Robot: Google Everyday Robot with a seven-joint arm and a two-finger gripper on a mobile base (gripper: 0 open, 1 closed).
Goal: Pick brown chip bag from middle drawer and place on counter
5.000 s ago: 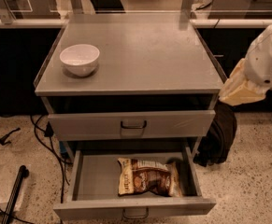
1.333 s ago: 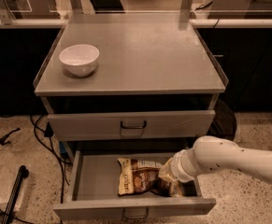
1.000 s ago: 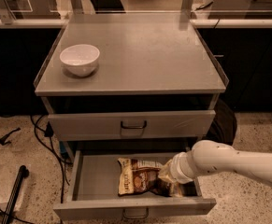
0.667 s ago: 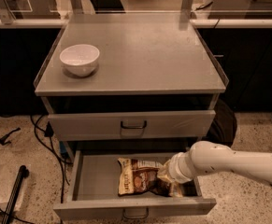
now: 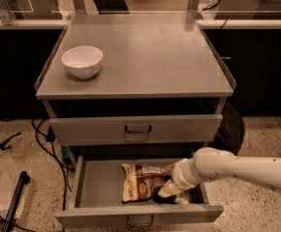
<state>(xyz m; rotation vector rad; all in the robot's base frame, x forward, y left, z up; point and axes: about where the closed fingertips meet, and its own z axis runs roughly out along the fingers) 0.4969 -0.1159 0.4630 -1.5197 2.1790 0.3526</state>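
Observation:
The brown chip bag (image 5: 141, 187) lies flat in the open drawer (image 5: 101, 215), the cabinet's lowest, a little right of centre. My gripper (image 5: 171, 189) reaches in from the right on a white arm (image 5: 236, 167) and sits low in the drawer at the bag's right end, touching or overlapping it. The bag's right edge is hidden behind the gripper. The counter (image 5: 149, 57) is the grey top of the cabinet above.
A white bowl (image 5: 82, 61) stands on the counter's left side. The drawer above (image 5: 137, 128), with a dark handle, is closed. Cables (image 5: 43, 139) and a black pole (image 5: 15, 199) lie on the floor to the left. A dark object (image 5: 231, 129) stands by the cabinet's right side.
Five seconds ago the arm was raised at the cabinet's right side. It has since come down into the drawer. Over the last second it edged slightly left at the bag's right end.

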